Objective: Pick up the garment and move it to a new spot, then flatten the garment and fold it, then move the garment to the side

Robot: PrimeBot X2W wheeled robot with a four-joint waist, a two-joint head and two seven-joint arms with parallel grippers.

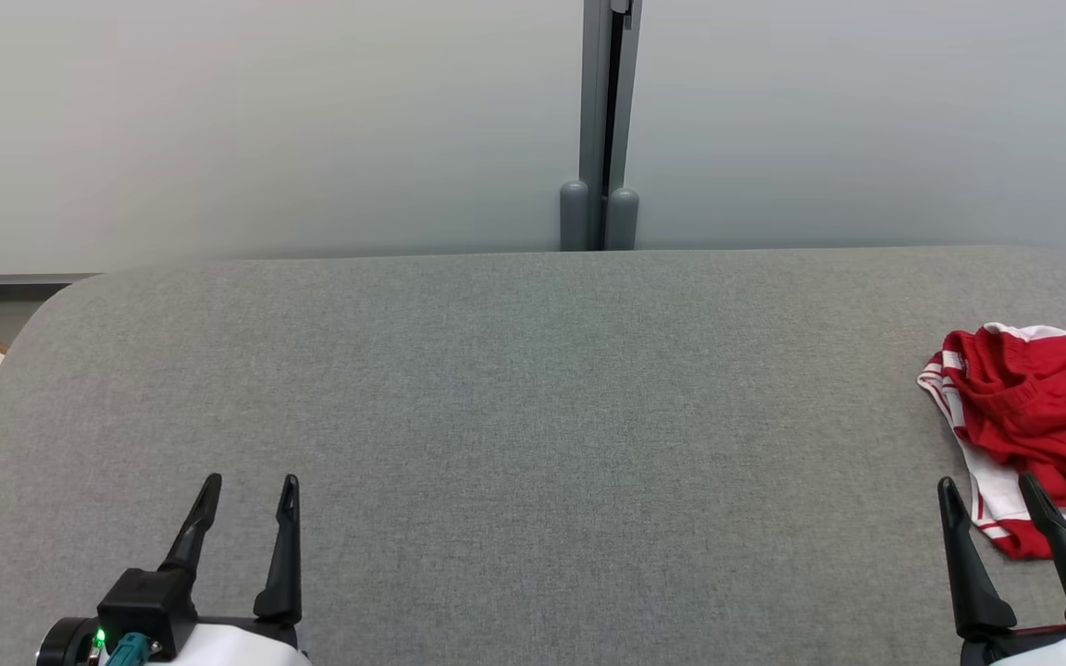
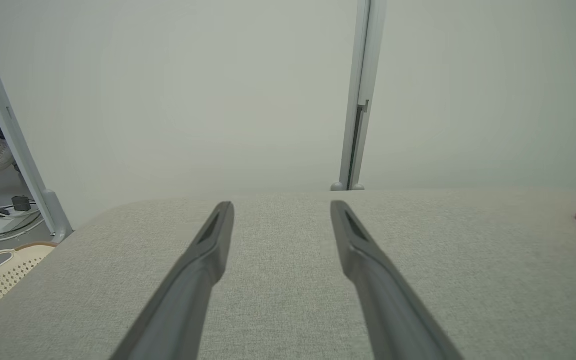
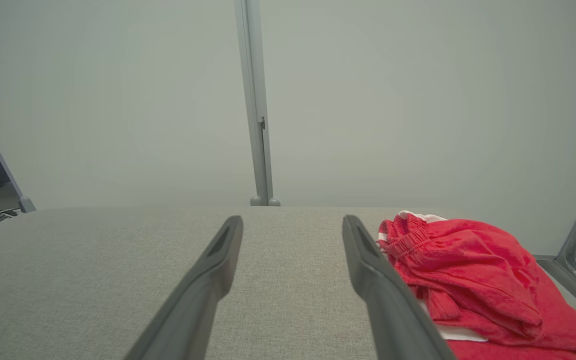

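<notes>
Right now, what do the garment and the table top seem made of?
The garment: soft knit cloth, perhaps cotton, matte red with white trim; it crumples and shows a gathered elastic waistband. The table top: grey woven fabric cover, matte; a fine weave grain shows close up.

Left hand (image 1: 249, 498) low, fingers spread; right hand (image 1: 990, 496) likewise, fingers apart.

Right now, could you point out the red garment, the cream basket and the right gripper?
red garment (image 1: 1042, 398): head view, on its bunched red cloth.
cream basket (image 2: 2, 281): left wrist view, on its perforated wall.
right gripper (image 1: 985, 481): head view, midway between its open fingertips.
</notes>
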